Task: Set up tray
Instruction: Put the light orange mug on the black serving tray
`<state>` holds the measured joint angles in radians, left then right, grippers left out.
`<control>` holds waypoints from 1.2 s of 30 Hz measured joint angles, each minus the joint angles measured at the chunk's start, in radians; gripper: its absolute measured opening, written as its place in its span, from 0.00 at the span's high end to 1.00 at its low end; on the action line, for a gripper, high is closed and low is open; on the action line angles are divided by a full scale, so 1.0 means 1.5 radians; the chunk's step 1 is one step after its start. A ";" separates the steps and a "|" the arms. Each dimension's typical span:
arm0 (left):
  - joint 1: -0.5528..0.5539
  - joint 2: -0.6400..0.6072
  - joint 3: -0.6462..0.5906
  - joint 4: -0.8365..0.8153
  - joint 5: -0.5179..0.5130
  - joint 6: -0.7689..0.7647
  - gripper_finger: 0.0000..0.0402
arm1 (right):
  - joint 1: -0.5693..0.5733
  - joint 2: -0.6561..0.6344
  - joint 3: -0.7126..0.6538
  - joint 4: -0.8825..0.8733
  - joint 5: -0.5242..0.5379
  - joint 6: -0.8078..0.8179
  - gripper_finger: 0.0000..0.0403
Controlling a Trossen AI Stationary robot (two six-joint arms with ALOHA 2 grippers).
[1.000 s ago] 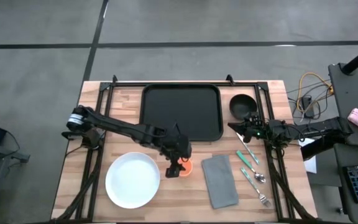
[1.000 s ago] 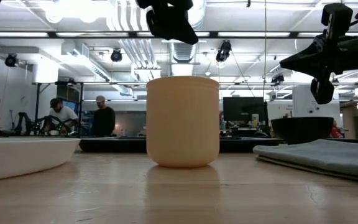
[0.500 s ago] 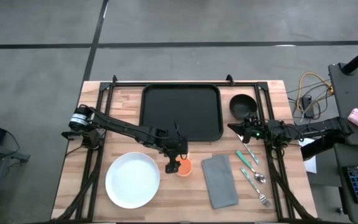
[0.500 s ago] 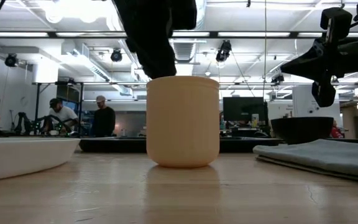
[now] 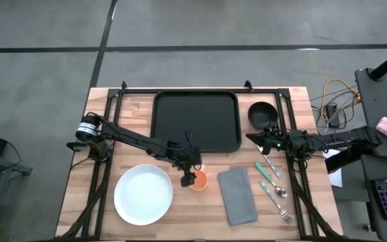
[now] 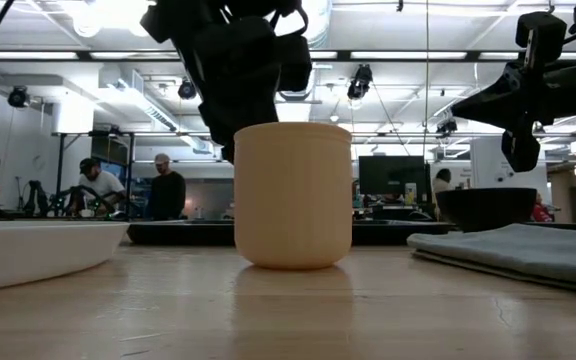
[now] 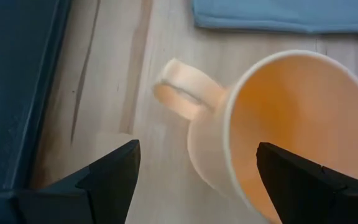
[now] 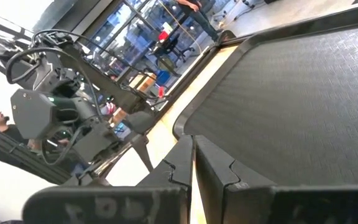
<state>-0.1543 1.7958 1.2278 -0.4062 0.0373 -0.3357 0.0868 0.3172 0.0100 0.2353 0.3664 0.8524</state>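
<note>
Bench (image 5: pixel 113 121), wooden slats, dark frame rails running down both long sides. Tray (image 5: pixel 196 122) lies flat at the far middle of the bench, bare inside, its low rim close to the bench's far edge.

Left end effector (image 5: pixel 189 173) is down at the orange cup (image 5: pixel 198 179), just off the tray's near rim. Fingers spread wide: in the left wrist view one dark fingertip (image 7: pixel 107 180) sits on the handle side and the other over the cup's (image 7: pixel 278 134) open mouth, with wood showing around the first only. No contact visible. Cup stands upright on the bench in the low view (image 6: pixel 293 195), handle toward the tray.

White plate (image 5: pixel 144 194) is near the cup on the left arm's side, well apart from the tray. Grey napkin (image 5: pixel 238 195) lies just beside the cup on the other side; the gap there is slim.

Right end effector (image 5: pixel 255 138) waits over the tray's right edge, near the black bowl (image 5: pixel 263 113), fingers pressed together and holding nothing. Green-handled cutlery (image 5: pixel 273 183) lies between napkin and the right rail.

Open wood remains along the near bench edge.
</note>
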 joint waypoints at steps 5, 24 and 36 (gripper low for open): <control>0.000 0.000 0.006 0.000 0.000 -0.003 0.26 | 0.000 0.000 0.000 0.000 0.000 0.000 0.98; 0.000 0.000 0.010 -0.001 0.008 -0.013 0.56 | 0.000 0.000 0.000 0.000 0.001 0.000 0.98; 0.000 0.000 0.010 -0.001 0.009 -0.013 0.78 | 0.000 0.000 0.000 0.000 0.001 0.000 0.98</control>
<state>-0.1539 1.7958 1.2427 -0.4076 0.0509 -0.3548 0.0868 0.3168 0.0100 0.2356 0.3672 0.8524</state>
